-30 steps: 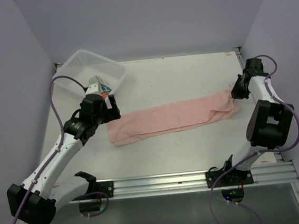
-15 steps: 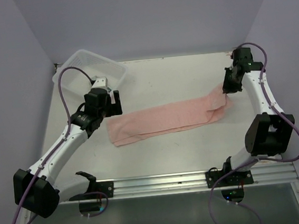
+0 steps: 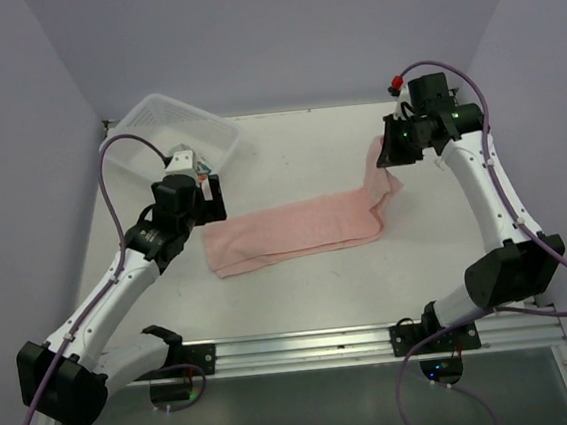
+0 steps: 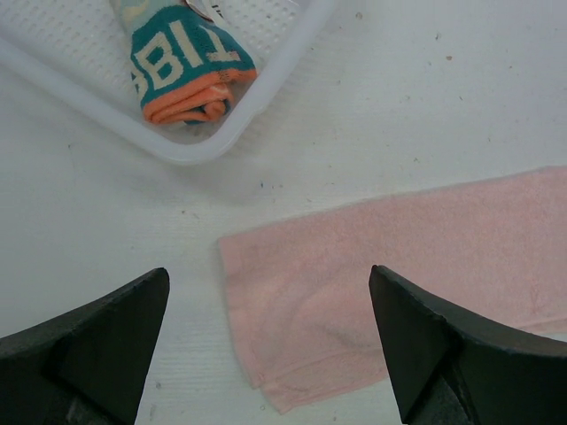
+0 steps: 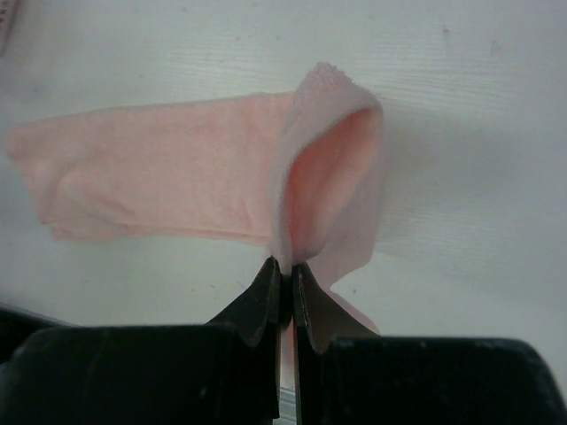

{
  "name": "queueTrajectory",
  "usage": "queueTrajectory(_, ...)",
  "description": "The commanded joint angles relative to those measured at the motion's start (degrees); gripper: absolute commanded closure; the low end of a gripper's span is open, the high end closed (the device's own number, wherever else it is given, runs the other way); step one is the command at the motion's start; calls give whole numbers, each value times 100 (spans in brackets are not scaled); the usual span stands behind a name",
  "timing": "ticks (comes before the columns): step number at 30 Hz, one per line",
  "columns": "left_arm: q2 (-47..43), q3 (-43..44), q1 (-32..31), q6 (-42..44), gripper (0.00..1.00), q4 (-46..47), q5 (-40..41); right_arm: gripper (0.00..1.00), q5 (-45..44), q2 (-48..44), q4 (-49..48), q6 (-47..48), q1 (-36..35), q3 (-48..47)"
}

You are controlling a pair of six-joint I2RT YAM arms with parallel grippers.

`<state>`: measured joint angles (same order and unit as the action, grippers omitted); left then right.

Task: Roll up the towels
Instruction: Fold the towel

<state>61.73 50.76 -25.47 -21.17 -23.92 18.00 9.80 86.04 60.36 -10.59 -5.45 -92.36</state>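
In the top view, the right gripper has lifted the right end of the pink towel, which a second ago was already held a little off the table, and has carried it leftward and toward the far side, so the strip on the table is now shorter. The left gripper hangs over the towel's left end, just beside the basket. The left wrist view shows its jaws spread wide with nothing between them, the pink towel's left end flat below, and the printed towel lying bundled in a corner of the basket (apparently already rolled). In the right wrist view, the fingers are pressed together on the pink towel's edge, and the cloth arches over in a loose loop. This looks like the towel being folded over leftward, not yet rolled.
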Motion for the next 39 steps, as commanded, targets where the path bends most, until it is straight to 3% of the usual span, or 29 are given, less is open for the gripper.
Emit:
queueTrajectory(1, -214, 4, 60, 131, 2, 301, 291, 100, 723, -105, -6, -294, -456, -371)
queueTrajectory(18, -373, -40, 289, 34, 2, 292, 318, 100, 1463, 1037, -2140, -2447, -2794, -696)
queueTrajectory(23, -390, -49, 306, 34, 2, 300, 274, 100, 1524, 1791, -2423, -2764, -3417, -1117)
queueTrajectory(30, -390, -58, 306, 43, 2, 300, 239, 100, 1665, 2970, -2555, -2975, -3937, -1873)
queueTrajectory(38, -425, -58, 306, 34, 2, 283, 230, 100, 1850, 3683, -2950, -3239, -4218, -1847)
queueTrajectory(39, -486, -58, 306, 25, 2, 283, 248, 94, 1902, 3753, -3003, -3248, -4227, -1839)
